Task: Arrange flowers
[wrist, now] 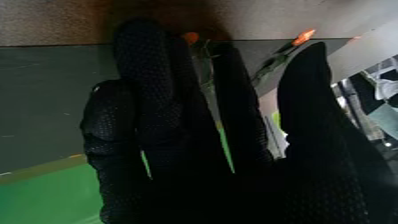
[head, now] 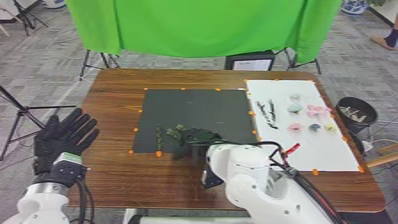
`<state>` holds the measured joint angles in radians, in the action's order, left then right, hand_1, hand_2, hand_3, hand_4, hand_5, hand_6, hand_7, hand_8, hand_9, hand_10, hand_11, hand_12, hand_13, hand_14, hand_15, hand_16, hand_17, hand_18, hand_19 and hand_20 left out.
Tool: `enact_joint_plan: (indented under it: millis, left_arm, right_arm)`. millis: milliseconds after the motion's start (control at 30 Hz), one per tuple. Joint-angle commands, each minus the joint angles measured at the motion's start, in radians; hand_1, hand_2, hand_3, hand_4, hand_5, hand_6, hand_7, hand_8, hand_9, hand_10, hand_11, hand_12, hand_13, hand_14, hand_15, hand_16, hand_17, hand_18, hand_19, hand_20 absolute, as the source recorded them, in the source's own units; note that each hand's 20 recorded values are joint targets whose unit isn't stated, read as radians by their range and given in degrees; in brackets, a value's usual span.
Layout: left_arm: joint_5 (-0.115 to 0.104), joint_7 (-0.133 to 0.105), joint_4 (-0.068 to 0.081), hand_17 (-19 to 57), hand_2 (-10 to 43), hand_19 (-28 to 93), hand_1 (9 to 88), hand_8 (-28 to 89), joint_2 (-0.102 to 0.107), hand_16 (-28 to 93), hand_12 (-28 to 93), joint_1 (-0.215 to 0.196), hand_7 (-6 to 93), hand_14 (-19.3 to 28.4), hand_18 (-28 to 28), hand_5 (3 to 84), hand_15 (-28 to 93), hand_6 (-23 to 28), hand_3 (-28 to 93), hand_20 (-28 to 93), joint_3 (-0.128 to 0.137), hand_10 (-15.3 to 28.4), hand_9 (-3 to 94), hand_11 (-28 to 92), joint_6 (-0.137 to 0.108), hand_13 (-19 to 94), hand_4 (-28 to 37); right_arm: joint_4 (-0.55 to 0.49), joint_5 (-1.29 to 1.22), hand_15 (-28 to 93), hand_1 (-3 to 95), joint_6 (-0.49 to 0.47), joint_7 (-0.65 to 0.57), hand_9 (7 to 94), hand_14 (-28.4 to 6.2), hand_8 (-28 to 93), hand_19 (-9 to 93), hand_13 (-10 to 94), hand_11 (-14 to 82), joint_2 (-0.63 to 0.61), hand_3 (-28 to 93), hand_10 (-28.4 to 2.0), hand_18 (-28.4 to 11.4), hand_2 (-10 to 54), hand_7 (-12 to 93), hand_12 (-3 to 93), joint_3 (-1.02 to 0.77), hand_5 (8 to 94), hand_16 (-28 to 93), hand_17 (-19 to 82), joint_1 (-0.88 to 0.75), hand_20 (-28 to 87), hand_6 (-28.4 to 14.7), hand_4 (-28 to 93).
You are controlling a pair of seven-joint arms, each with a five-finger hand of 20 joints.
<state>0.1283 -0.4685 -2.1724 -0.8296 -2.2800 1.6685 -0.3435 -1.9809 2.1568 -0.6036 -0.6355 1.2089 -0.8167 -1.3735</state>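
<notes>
Black right hand (head: 202, 136) over dark mat (head: 195, 107), fingers straight; greenery (head: 174, 132) beside, possibly touching, I think. Left hand (head: 59, 140) spread.

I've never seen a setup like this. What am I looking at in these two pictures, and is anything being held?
This is a robot with two white arms, each ending in a black-gloved hand. The head view looks down from its head; the right wrist view comes from a camera on its right wrist, looking along the fingers.

On the brown table are a black sheet and a white sheet. The white one holds pink flowers, a yellow flower and dark twigs. Green sprigs lie on the black one, close to the right hand; whether it grips any, I cannot tell. The left hand, open at the table's left side, holds nothing.
</notes>
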Motion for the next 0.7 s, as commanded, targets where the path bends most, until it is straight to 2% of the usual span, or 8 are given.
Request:
enact_joint_plan:
  millis: [33,133,200,267,433,533,567,700]
  left_arm:
    - [-0.005,0.022,0.004,-5.7,15.1,39,24.2,-7,-0.001,-7,13,0.003,12.7,17.1,16.6,47.7,37,11.2,73,9,-0.005,17.1,39.6,21,0.012,28,-28.3]
    - [-0.009,0.024,0.004,-5.6,15.1,39,24.2,-7,-0.007,-7,13,0.003,12.7,17.1,16.6,47.7,37,11.2,73,9,-0.009,17.1,39.6,21,0.014,28,-28.3]
    - [-0.002,0.027,0.004,-5.7,15.1,39,24.2,-7,-0.007,-7,13,0.005,12.7,17.2,16.6,47.7,37,11.2,73,10,-0.009,17.1,39.6,21,0.014,28,-28.3]
    - [-0.009,0.016,0.000,-5.7,15.1,39,24.3,-7,-0.007,-7,12,-0.001,12.7,17.2,16.6,47.7,37,11.2,73,10,-0.006,17.1,39.6,21,0.014,28,-28.3]
    - [-0.011,0.010,-0.002,-5.7,15.1,39,24.2,-7,-0.009,-7,13,-0.010,12.7,17.2,16.6,47.7,37,11.2,73,10,0.001,17.0,39.5,21,0.014,28,-28.3]
    - [-0.022,0.008,-0.002,-5.7,15.1,39,24.2,-7,-0.012,-7,12,-0.010,12.7,17.2,16.6,47.6,37,11.2,73,9,0.001,17.1,39.6,21,0.017,28,-28.3]
    - [-0.028,0.005,-0.001,-5.7,15.1,39,24.2,-7,-0.010,-7,13,-0.010,12.7,17.2,16.7,47.7,37,11.2,73,9,-0.001,17.1,39.6,21,0.023,28,-28.3]
    - [-0.018,0.005,-0.001,-5.7,15.1,39,24.2,-7,-0.011,-7,13,-0.014,12.7,17.2,16.6,47.7,37,11.2,73,9,0.007,17.0,39.5,21,0.020,28,-28.3]
  right_arm:
    - [0.058,-0.048,52,23.8,-0.006,-0.058,66.2,-17.6,-10,88,66,18.7,0.004,71,-21.5,-25.4,14.4,12,20.5,0.001,55.1,25,38,-0.019,30,-5.0,-17]
    - [0.056,-0.048,52,23.8,-0.016,-0.058,66.2,-17.6,-10,88,66,18.9,0.001,71,-21.4,-25.4,15.1,12,20.4,0.001,55.1,25,38,-0.019,30,-5.2,-18]
    - [0.048,-0.059,53,23.8,-0.014,-0.060,66.2,-17.7,-10,88,66,18.9,-0.001,71,-21.5,-25.5,15.2,12,20.4,-0.002,55.0,24,38,-0.019,30,-5.3,-18]
    - [0.035,-0.065,53,23.9,-0.011,-0.056,66.2,-17.7,-10,88,66,18.9,-0.004,71,-21.4,-25.5,15.3,12,20.3,-0.006,55.2,24,38,-0.016,30,-5.2,-18]
    - [-0.031,-0.149,52,25.6,0.008,-0.109,67.6,-17.5,-11,88,66,19.2,-0.009,71,-21.1,-25.6,14.4,12,20.3,-0.051,56.8,24,38,-0.024,30,-3.2,-18]
    - [-0.060,-0.138,52,26.4,0.075,-0.072,68.5,-17.3,-11,87,67,19.3,-0.031,70,-21.0,-25.7,13.3,12,20.4,-0.057,56.7,24,38,-0.028,30,-2.3,-18]
    - [-0.071,-0.176,53,27.0,0.065,-0.085,69.0,-17.0,-12,87,67,20.3,-0.028,70,-20.8,-25.6,12.4,12,21.1,-0.073,57.0,25,38,-0.028,29,-1.7,-18]
    - [-0.107,-0.272,55,28.7,0.092,-0.031,70.3,-16.3,-13,88,68,24.4,-0.021,70,-20.2,-25.0,8.9,13,23.8,-0.154,58.7,26,39,-0.061,29,-1.0,-18]
